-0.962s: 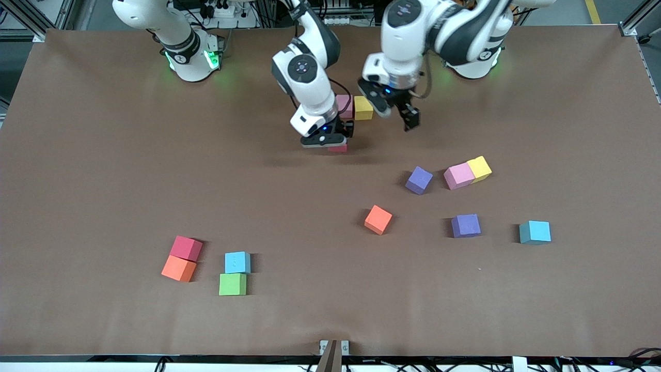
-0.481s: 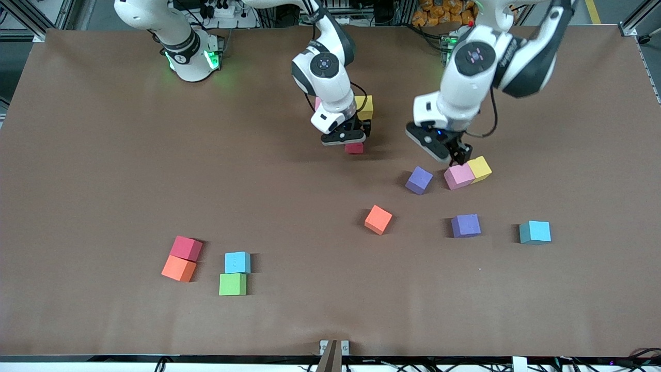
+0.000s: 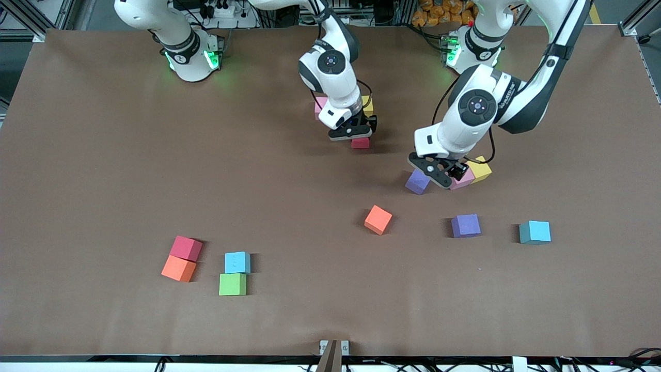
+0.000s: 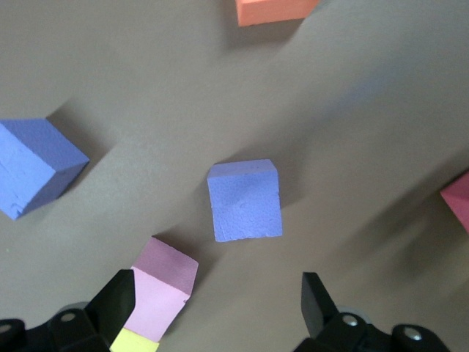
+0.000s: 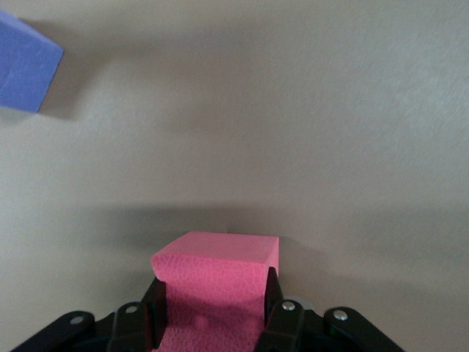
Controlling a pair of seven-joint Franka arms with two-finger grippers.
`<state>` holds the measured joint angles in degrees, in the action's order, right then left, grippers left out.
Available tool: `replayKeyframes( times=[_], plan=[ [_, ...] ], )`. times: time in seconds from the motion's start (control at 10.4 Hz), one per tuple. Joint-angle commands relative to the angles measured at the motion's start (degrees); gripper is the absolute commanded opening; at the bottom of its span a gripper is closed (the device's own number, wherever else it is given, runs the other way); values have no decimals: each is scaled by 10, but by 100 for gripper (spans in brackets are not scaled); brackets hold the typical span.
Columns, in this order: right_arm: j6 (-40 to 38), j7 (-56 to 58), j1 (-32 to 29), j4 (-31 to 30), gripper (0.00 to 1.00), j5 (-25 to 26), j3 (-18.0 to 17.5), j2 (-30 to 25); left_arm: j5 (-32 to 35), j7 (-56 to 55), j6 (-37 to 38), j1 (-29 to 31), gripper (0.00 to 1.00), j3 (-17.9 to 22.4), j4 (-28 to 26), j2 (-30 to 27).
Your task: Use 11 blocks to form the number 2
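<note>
Red foam cube (image 3: 360, 143) sits clamped in my right hand (image 3: 353, 135), low over the brown surface (image 3: 103, 181) just beside the pink (image 3: 320, 105) and yellow foam cubes (image 3: 367, 105) near my bases. My left hand (image 3: 440, 174) hangs with fingers spread apart over a pink foam cube (image 3: 463, 179), between a purple foam cube (image 3: 417, 182) and a yellow one (image 3: 481, 168).
</note>
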<state>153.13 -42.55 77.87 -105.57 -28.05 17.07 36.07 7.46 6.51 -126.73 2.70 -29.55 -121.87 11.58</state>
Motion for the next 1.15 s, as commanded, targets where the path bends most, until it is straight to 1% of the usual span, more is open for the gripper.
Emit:
replayKeyframes(
  times=[0.0,0.58,1.06],
  plan=[
    [0,-17,21,7,18,-12,5,8,-6,-58,14,5,100,-5,2,-2],
    [-3,-32,45,-10,18,-12,5,7,-4,-73,16,0,100,-5,2,5],
    [-3,-37,52,-21,18,-12,6,2,-1,-76,3,-7,100,-6,3,34]
  ],
)
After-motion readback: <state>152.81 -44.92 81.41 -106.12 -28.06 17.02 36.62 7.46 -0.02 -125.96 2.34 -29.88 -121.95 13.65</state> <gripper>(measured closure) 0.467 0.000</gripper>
